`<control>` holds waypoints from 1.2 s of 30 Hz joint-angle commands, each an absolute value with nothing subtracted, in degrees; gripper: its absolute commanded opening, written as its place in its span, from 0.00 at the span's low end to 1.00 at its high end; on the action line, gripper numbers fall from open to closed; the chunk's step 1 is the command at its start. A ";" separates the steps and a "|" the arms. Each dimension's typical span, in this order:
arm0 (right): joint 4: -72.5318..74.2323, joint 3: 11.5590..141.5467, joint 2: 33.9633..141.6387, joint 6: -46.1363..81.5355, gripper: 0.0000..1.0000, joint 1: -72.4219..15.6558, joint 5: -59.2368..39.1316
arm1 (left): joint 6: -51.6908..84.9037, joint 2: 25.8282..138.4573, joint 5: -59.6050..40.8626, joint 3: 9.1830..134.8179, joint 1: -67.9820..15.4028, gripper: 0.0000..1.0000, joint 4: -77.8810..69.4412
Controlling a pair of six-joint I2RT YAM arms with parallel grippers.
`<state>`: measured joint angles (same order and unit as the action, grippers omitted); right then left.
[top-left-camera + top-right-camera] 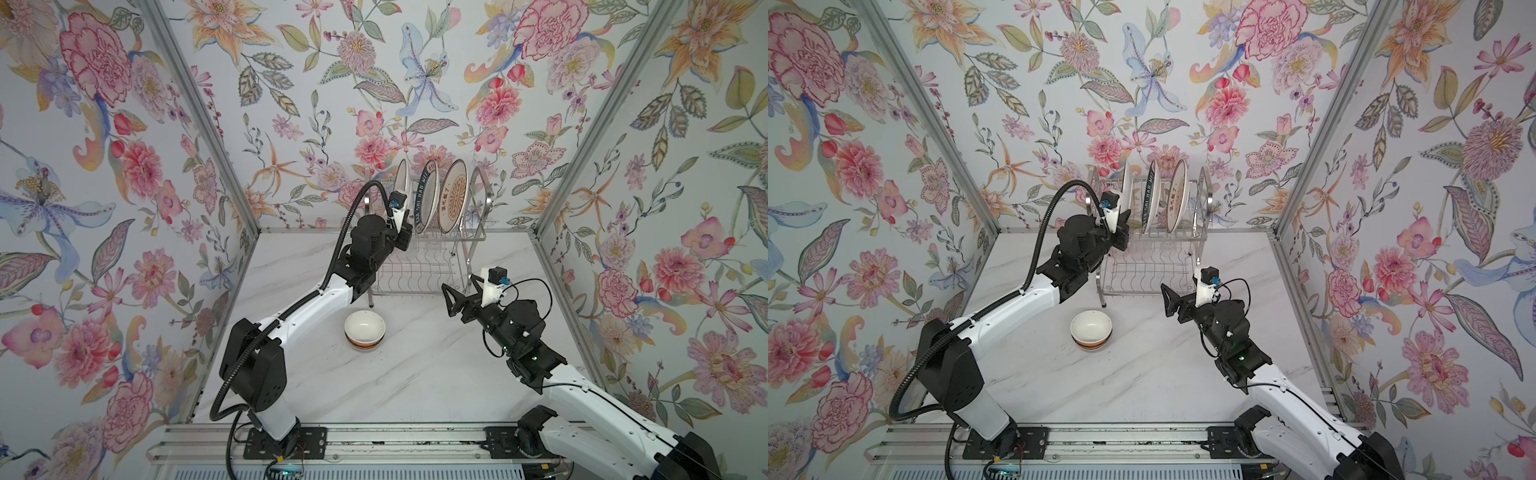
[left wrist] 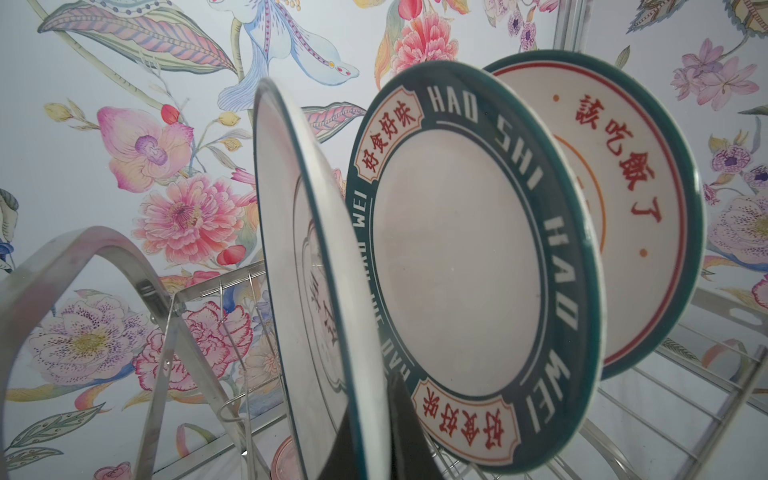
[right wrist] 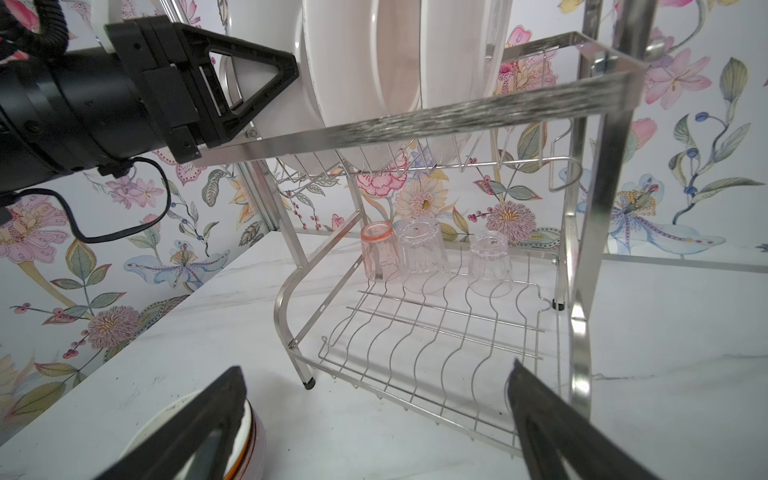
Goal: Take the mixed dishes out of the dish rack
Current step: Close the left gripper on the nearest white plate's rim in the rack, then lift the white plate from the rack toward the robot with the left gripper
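The chrome dish rack (image 1: 473, 237) (image 1: 1200, 237) stands at the back of the table. Three plates stand on edge in its upper tier: a white plate (image 1: 401, 178) (image 2: 291, 249), a green lettered plate (image 1: 428, 195) (image 2: 457, 270) and an orange sunburst plate (image 1: 454, 195) (image 2: 636, 199). My left gripper (image 1: 405, 237) (image 2: 372, 399) is shut on the white plate's lower rim, one finger on each face. Three glass tumblers (image 3: 422, 249) sit upside down at the back of the lower tier. My right gripper (image 1: 449, 299) (image 3: 376, 368) hangs open and empty in front of the rack.
A stack of bowls (image 1: 365, 330) (image 1: 1091, 330) with an orange band sits on the marble table (image 1: 415, 382), in front of the rack and just left of my right gripper. Floral walls close in the back and both sides.
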<state>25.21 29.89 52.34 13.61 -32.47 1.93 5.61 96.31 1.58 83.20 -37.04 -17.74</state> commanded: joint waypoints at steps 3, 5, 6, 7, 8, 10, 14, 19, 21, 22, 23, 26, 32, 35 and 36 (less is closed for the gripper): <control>26.72 29.36 51.91 14.41 0.99 -32.23 1.32 | 5.59 95.86 -1.16 82.82 -37.49 0.00 -25.06; 26.72 29.44 51.93 14.26 0.99 -32.17 1.23 | 5.54 95.47 -1.05 82.44 -37.51 0.00 -26.32; 26.72 29.44 51.93 14.32 0.99 -32.17 1.25 | 5.47 95.38 -1.12 82.53 -37.50 0.00 -26.63; 26.80 29.44 51.95 14.32 0.99 -32.17 1.23 | 5.45 95.26 -1.21 82.66 -37.47 0.00 -27.03; 26.89 29.44 52.02 14.41 0.99 -32.17 1.12 | 5.43 95.18 -1.36 82.70 -37.45 0.00 -27.44; 27.08 29.44 52.15 14.63 0.99 -32.17 0.92 | 5.36 95.05 -1.73 82.87 -37.52 0.00 -28.20; 27.25 29.44 52.44 14.93 0.99 -32.17 0.59 | 5.36 94.59 -2.26 83.14 -37.46 0.00 -30.10; 27.60 29.51 52.34 15.33 0.99 -32.17 0.22 | 5.53 93.39 -2.29 83.50 -37.53 0.00 -32.08; 27.35 29.68 52.27 15.37 0.99 -32.17 0.01 | 5.71 92.41 -2.20 83.03 -37.53 0.00 -33.47; 27.27 29.71 52.06 15.42 0.99 -32.17 0.00 | 5.71 91.76 -2.20 82.68 -37.55 0.00 -34.27; 27.26 29.71 52.09 15.47 0.99 -32.17 0.00 | 5.51 91.06 -2.35 82.22 -37.48 0.00 -35.05; 27.33 29.79 51.94 15.59 0.99 -32.21 -0.18 | 5.21 88.10 -3.13 80.92 -37.52 0.00 -36.88; 27.28 30.45 52.16 15.97 0.99 -32.25 -1.21 | 5.48 82.10 -3.90 76.60 -37.53 0.00 -39.67; 25.95 30.91 51.74 16.04 0.99 -32.26 -1.26 | 4.77 77.13 -5.91 70.45 -37.60 0.00 -42.80; 25.58 30.94 51.53 16.20 0.99 -32.26 -1.20 | 4.39 75.60 -6.21 68.98 -37.58 0.00 -42.53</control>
<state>25.61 29.91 52.34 15.33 -32.47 -0.64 5.39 79.64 -3.66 71.81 -37.06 -35.75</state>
